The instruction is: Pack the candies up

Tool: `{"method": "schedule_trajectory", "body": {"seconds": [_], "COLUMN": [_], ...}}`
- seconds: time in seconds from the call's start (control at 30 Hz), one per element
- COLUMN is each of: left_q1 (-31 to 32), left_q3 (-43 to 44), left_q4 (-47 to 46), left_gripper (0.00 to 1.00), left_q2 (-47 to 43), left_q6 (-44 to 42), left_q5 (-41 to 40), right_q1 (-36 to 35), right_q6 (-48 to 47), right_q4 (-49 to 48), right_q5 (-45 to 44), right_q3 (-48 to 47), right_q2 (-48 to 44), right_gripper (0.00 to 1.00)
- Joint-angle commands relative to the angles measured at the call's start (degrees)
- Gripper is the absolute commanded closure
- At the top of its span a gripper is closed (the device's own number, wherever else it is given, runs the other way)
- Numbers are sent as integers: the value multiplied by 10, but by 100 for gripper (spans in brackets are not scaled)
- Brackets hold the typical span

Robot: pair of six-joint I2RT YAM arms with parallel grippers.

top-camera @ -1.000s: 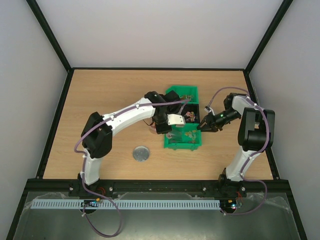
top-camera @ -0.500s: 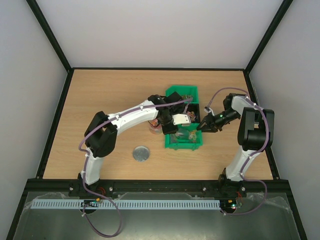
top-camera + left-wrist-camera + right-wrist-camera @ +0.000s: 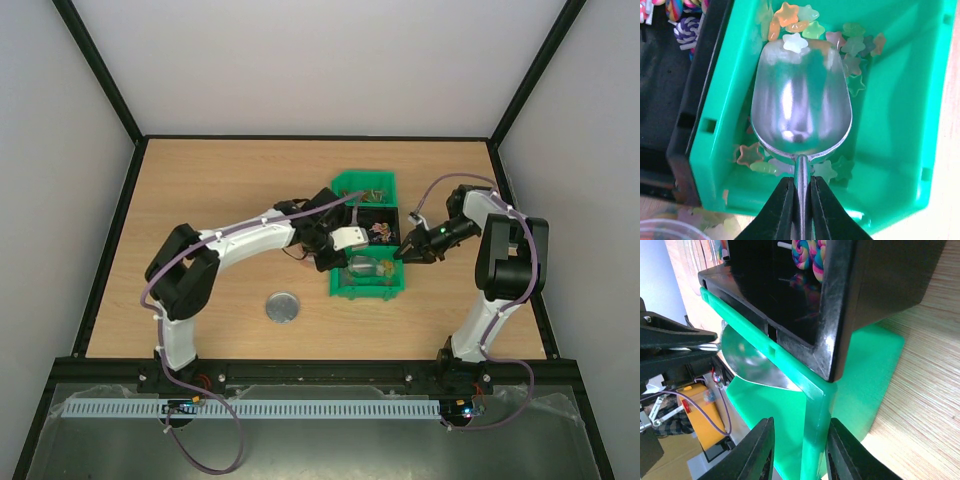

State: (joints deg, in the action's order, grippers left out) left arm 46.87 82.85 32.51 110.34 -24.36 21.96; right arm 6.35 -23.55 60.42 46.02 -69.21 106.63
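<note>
Candies (image 3: 795,42), tiny mixed-colour stars, lie loose around the tip of the silver metal scoop (image 3: 800,110) in the green plastic bin (image 3: 900,100). They are likely light and slippery, so better scooped than pinched. Left gripper (image 3: 801,200) clamps the scoop handle; right gripper (image 3: 799,455) straddles the bin wall, grip unclear.

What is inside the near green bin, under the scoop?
Star-shaped candies lie in the bin around the scoop, at its tip and near its handle. Its bowl covers the floor beneath; candies there cannot be seen.
</note>
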Motion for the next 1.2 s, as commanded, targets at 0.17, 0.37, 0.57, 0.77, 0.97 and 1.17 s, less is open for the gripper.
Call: {"method": "schedule_trajectory", "body": {"seconds": [0.17, 0.37, 0.57, 0.77, 0.97, 1.17], "left_q1": [-43, -77, -111, -109, -71, -31], "left_q3": [-68, -105, -147, -138, -93, -25], "left_q4": [-65, -85, -109, -54, 6, 56], "left_gripper": [98, 98, 98, 98, 98, 98], "left_q2": [-88, -118, -166, -156, -119, -51], "left_q6": [-31, -51, -60, -98, -126, -95], "left_q5": [80, 128, 167, 114, 56, -8], "right_q1": [10, 11, 11, 11, 11, 10], "right_q6": [-9, -13, -12, -10, -18, -24], "right_q4": [53, 61, 67, 67, 67, 62], "right_q5": [-1, -5, -14, -17, -31, -36], "right_q3": [-45, -60, -80, -75, -45, -23], "right_q2": [10, 3, -2, -5, -10, -12], "right_gripper": [69, 68, 67, 67, 67, 68]}}
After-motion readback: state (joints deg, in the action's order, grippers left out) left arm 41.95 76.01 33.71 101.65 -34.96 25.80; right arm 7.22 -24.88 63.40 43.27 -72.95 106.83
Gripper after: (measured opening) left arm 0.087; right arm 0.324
